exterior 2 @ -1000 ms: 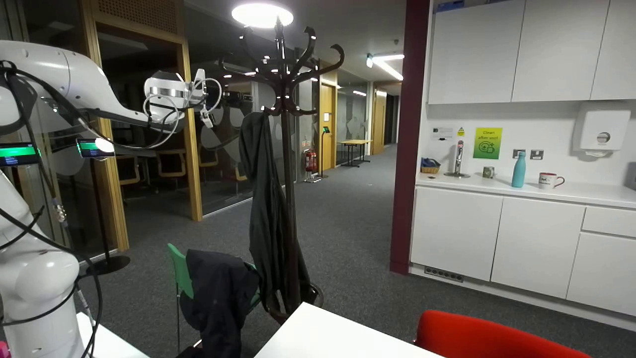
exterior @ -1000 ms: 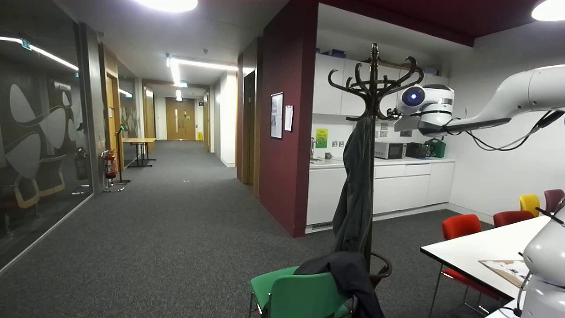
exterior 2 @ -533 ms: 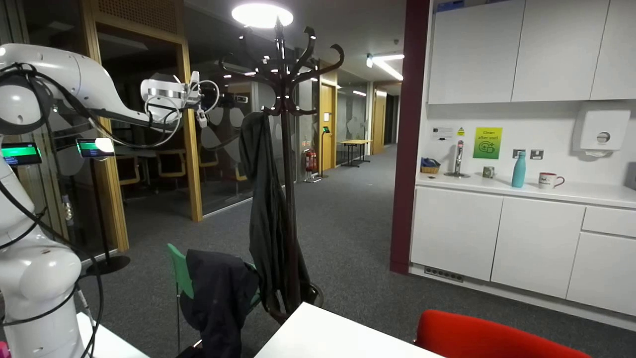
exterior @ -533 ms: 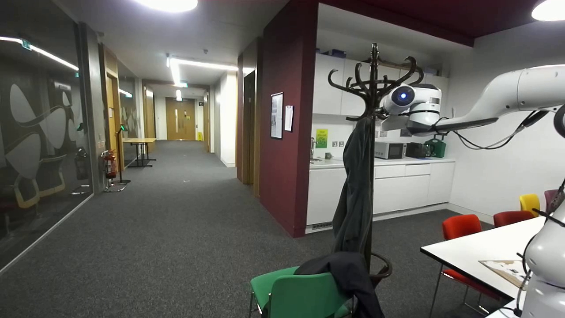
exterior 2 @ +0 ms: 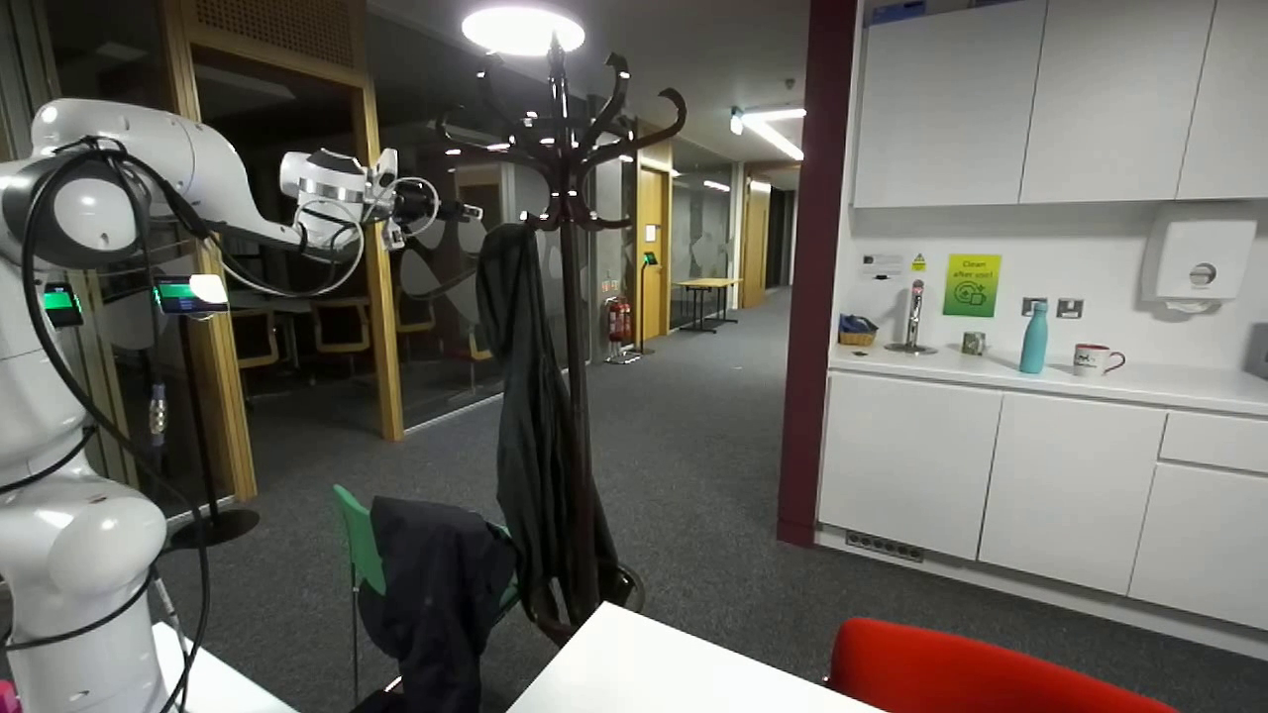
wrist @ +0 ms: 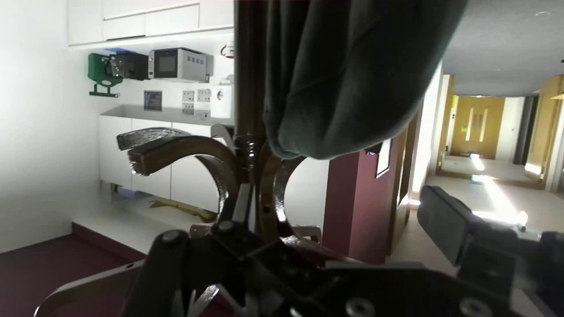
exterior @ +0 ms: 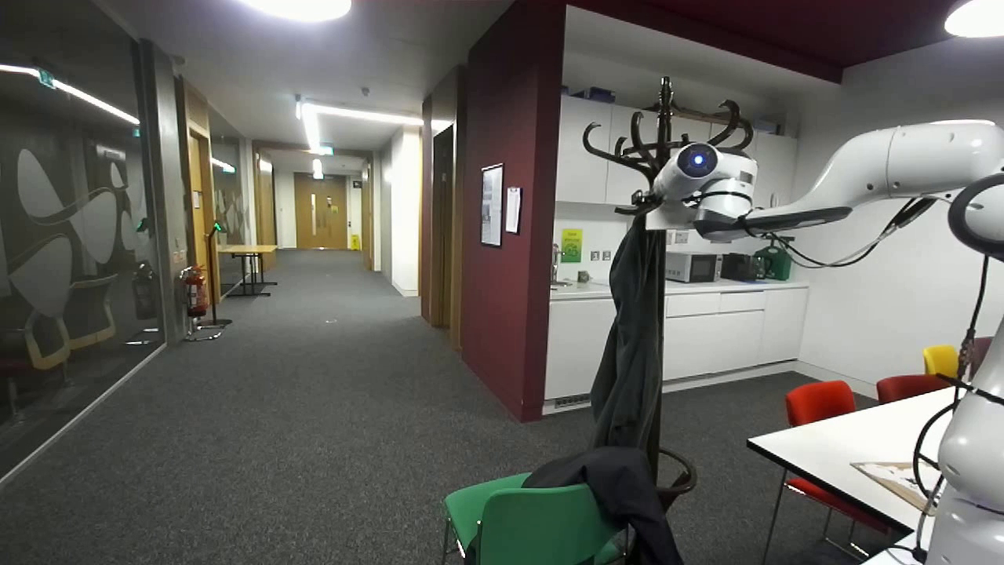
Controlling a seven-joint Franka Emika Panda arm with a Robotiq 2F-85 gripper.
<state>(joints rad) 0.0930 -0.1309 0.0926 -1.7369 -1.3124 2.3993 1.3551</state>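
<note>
Holds the gripper (wrist: 338,196) spread wide, grasping nothing. Faces a dark coat stand (exterior 2: 578,356) close ahead — just apart in an exterior view — and the dark coat (wrist: 348,83) hung from it. Includes, lower down beside the stand, a green chair (exterior: 537,518) draped with a black jacket (exterior: 616,475). Takes in, beyond, a white counter (exterior 2: 1189,381) bearing a teal bottle (exterior 2: 1033,342). Ends, farthest off, at wooden double doors (exterior: 321,212).

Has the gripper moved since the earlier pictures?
Yes: in an exterior view, the gripper has shifted leftward across the picture, judged against the unmoved coat stand.
</note>
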